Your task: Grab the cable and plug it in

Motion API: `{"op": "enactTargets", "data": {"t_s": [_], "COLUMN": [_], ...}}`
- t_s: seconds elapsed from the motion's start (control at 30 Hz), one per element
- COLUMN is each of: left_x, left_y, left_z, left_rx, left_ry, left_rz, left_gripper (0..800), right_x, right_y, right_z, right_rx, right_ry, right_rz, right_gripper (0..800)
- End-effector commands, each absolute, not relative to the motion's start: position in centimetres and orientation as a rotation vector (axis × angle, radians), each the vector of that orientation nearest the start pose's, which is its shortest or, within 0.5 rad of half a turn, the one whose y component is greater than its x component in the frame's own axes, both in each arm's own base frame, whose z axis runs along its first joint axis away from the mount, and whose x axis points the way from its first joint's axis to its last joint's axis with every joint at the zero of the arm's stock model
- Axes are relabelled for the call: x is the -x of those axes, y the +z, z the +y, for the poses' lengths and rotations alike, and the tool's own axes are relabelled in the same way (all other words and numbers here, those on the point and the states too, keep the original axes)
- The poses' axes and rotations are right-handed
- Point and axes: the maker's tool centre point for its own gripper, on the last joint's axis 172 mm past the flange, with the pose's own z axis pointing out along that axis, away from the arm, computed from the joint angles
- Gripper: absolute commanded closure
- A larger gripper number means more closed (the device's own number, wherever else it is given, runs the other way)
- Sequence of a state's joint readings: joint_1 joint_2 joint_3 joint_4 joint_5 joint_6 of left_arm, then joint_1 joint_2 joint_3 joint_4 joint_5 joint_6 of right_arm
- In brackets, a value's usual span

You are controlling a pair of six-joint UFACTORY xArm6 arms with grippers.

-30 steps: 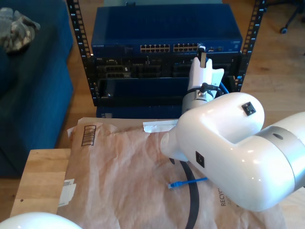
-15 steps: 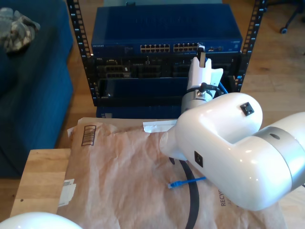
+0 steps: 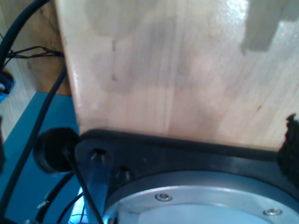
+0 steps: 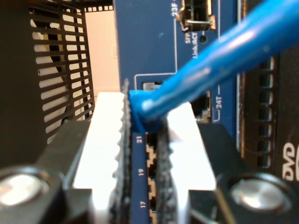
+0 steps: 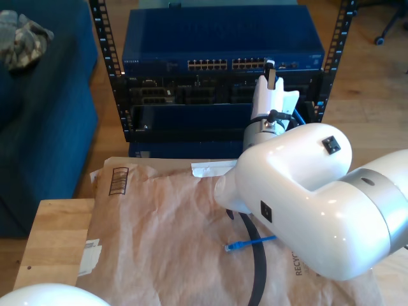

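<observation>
Cable [image 4: 219, 56]: thin, bright blue; one end clamped between the white fingers [image 4: 105, 135] of my second pincer [image 4: 145, 140], right against the face of the blue network switch [image 5: 220, 38] in the rack [image 5: 108, 70], beside the ports numbered 17, 19, 21. Other end: small blue plug [image 5: 231, 247] lying loose on the brown paper [image 5: 166, 236] covering the table [image 5: 54, 236], beside a thick black stripe printed on the paper. My first pincer: open; its camera faces a pale wooden surface [image 3: 177, 65] and a black mount [image 3: 154, 154]
</observation>
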State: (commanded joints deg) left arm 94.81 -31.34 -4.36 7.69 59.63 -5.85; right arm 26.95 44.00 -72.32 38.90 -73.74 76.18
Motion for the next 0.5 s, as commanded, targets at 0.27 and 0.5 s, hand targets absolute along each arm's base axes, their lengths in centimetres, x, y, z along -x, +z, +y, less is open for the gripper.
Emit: {"op": "enactTargets", "data": {"t_s": [0.27,0.5], "left_x": [3.6,3.6], "left_y": [2.88,2.88], "left_z": [11.94,11.94], "left_rx": [-1.934,-1.934], "left_ry": [-0.536,-0.536], "left_rz": [2.124,2.124], "left_gripper": [0,0], "right_x": [-67.0,-67.01], "right_y": [27.56,27.31], "right_z": [14.37,14.37], "right_rx": [0.985,0.991], "right_ry": [-1.346,-1.342], "right_rz": [1.272,1.277], "right_gripper": [800,800]}}
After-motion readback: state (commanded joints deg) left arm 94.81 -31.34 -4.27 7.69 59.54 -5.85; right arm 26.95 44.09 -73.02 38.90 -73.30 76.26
